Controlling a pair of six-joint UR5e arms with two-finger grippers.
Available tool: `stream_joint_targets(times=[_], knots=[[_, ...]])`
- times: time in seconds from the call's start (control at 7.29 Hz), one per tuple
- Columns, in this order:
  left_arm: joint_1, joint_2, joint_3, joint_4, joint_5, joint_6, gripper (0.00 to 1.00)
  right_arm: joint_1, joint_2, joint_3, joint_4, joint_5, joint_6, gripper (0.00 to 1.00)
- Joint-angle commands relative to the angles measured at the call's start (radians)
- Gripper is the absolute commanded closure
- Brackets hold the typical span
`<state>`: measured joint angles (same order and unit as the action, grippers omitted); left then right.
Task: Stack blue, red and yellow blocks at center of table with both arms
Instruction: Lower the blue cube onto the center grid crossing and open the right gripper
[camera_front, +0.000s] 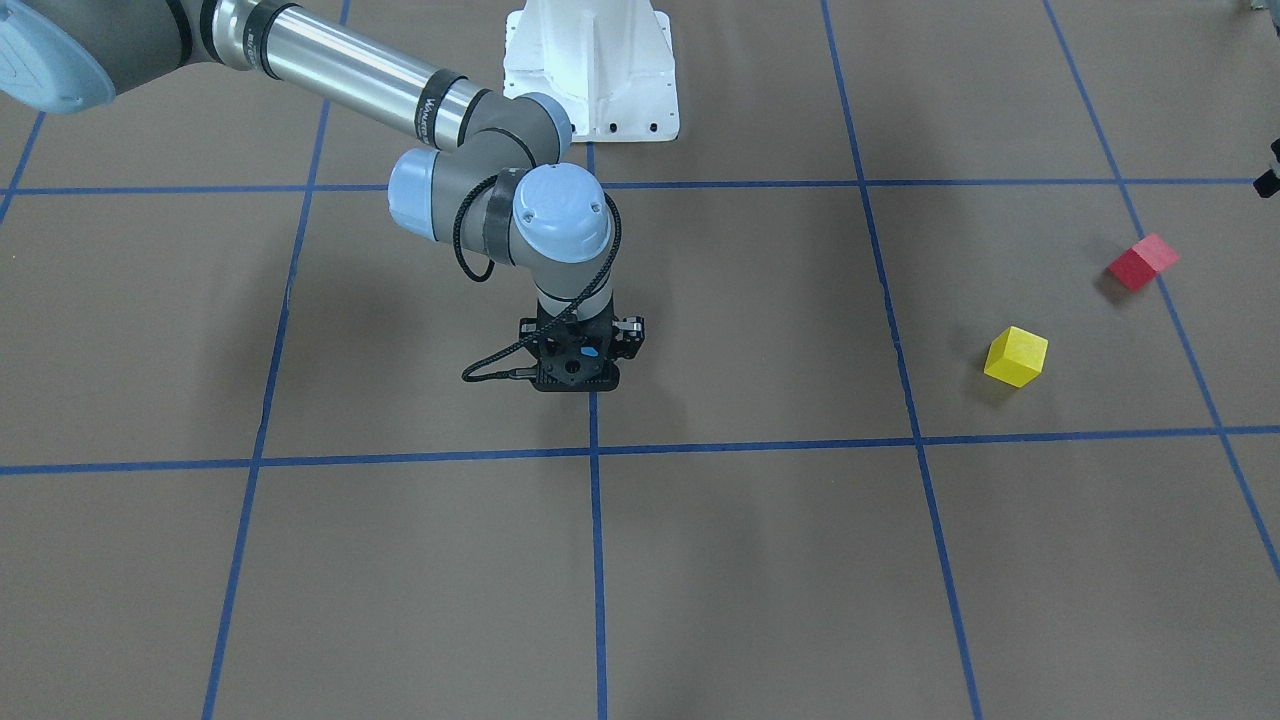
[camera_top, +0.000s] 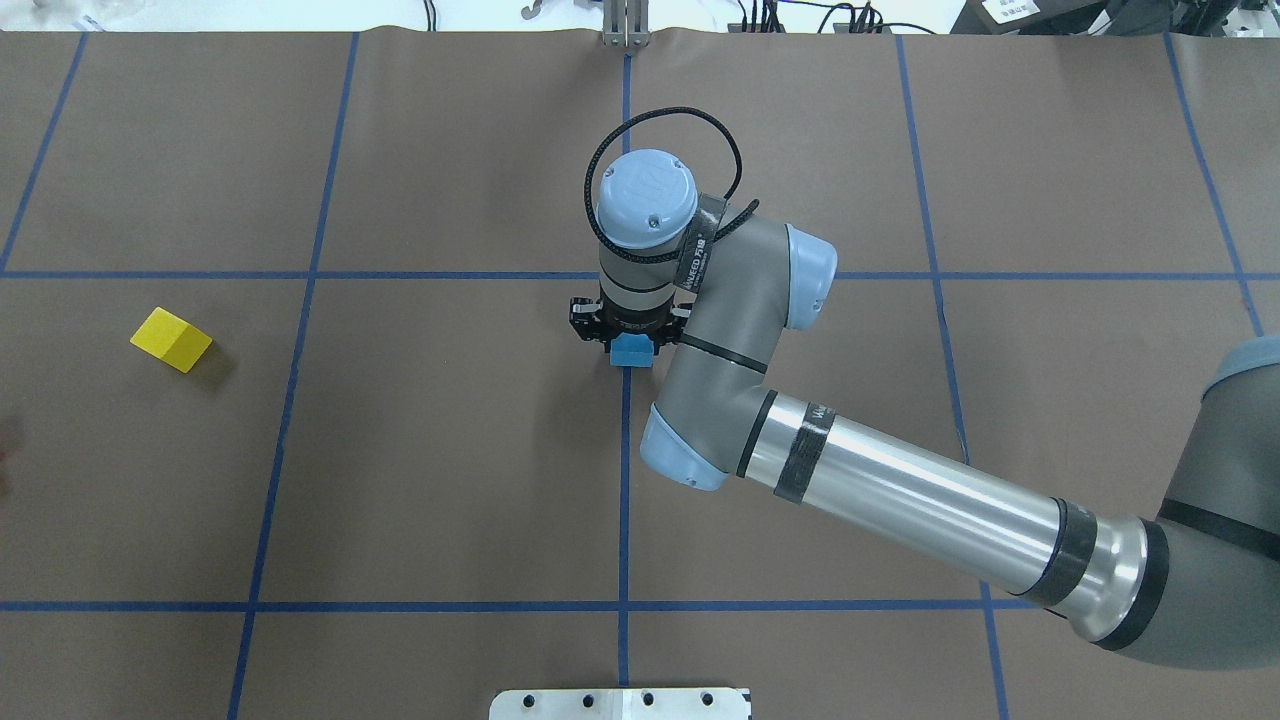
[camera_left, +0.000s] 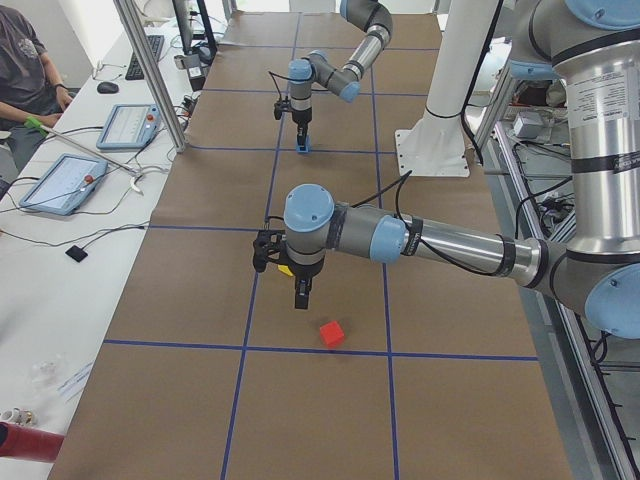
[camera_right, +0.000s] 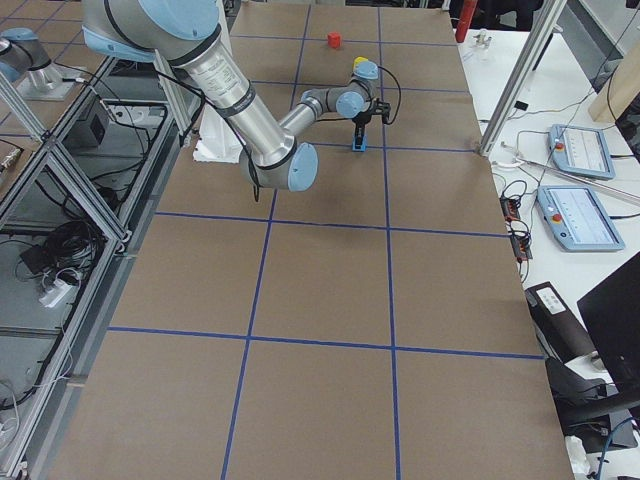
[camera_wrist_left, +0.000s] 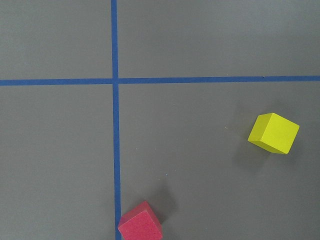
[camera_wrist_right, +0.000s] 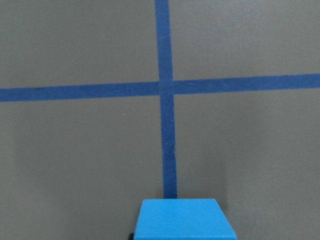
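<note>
Blue block (camera_wrist_right: 185, 219) on tape line (camera_wrist_right: 167, 145), right pincer (camera_top: 629, 338) above, yellow block (camera_top: 171, 340) well apart

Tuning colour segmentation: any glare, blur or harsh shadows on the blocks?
Left wrist view: yellow block and red block sharp, soft shadows, red cropped at bottom edge. Right wrist view: blue block slightly soft, cropped. Overhead view: glare on right arm, none on blocks.

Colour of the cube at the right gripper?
Sky blue small matte cube; clearest in right wrist view.
</note>
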<state>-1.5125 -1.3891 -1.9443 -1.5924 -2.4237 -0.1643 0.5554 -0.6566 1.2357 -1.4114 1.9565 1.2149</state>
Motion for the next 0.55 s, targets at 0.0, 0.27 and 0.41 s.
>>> stream_joint_targets(times=[0.0, 0.27, 0.41], knots=[[0.0, -0.001, -0.001, -0.001, -0.002, -0.001, 0.0, 0.0, 0.002, -0.002, 0.0, -0.001, 0.0, 1.0], [0.0, -0.001, -0.001, -0.001, -0.005, -0.003, 0.0, 0.0, 0.002, -0.002, 0.0, -0.001, 0.0, 1.0], [0.0, -0.001, -0.001, -0.001, -0.008, -0.003, 0.0, 0.0, 0.002, -0.004, 0.0, -0.001, -0.002, 1.0]])
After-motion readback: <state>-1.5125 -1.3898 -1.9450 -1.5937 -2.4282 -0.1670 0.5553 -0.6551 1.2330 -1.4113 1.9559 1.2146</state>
